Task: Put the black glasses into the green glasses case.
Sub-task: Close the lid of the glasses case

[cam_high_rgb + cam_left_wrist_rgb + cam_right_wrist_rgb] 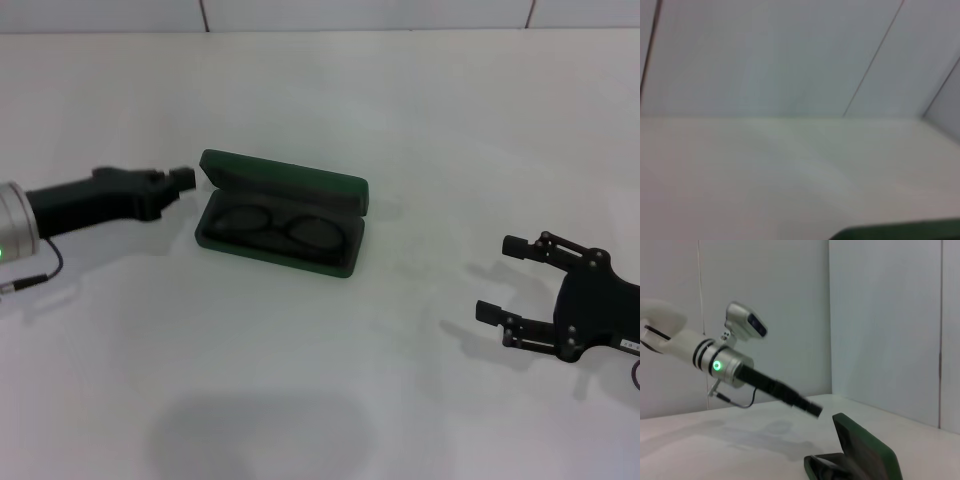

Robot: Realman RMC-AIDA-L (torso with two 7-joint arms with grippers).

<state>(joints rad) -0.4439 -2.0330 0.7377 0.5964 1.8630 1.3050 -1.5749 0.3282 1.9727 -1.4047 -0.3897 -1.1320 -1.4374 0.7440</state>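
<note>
Toward the table's far-left part sits the case [282,213], open, its lid standing up on the far side. The glasses [274,226] already lie inside on the lining, lenses side by side along the case's long axis, which runs roughly left to right across the table [330,380] with a slight slant.

The left gripper [182,177] is just beside the case's left end, level with the lid's corner and close to touching it; from the head view its fingers look drawn together, and the right wrist view shows the same slim black tip [812,409] near the raised lid [867,452], though whether it is fully shut I cannot tell. The right gripper [505,278] rests well apart near the right edge, jaws spread wide and holding nothing, pointing toward the case.

As I judge it, the placing is done. If closing follows, the left arm is far nearer, and the lid must swing down toward the near edge.
</note>
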